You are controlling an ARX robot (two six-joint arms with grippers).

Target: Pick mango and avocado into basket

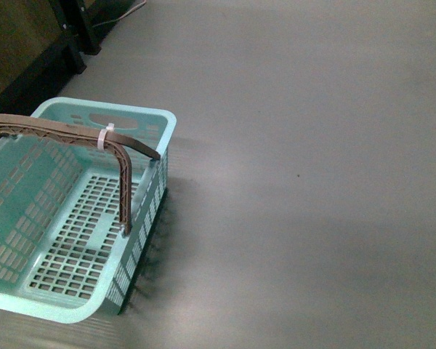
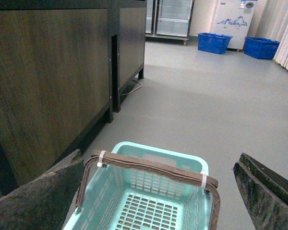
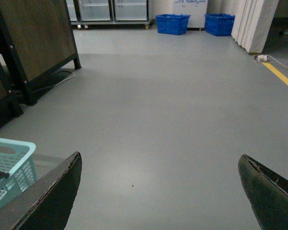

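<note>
Basket (image 1: 152, 200) on grey floor (image 1: 312, 182), on the robot's left side.
Its long side points away from the robot, with handles (image 1: 58, 132) standing up. Left gripper (image 2: 159, 155) and right gripper (image 3: 159, 156) both have 2 fingers spread wide.

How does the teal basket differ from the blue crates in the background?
The basket is light teal; the blue crates are deep blue. The basket carries brownish swing handles bound with white zip ties; no raised handles show on the blue crates. The basket sits close by the robot, the blue crates far across the room. Both are open-topped containers standing on the grey floor.
</note>
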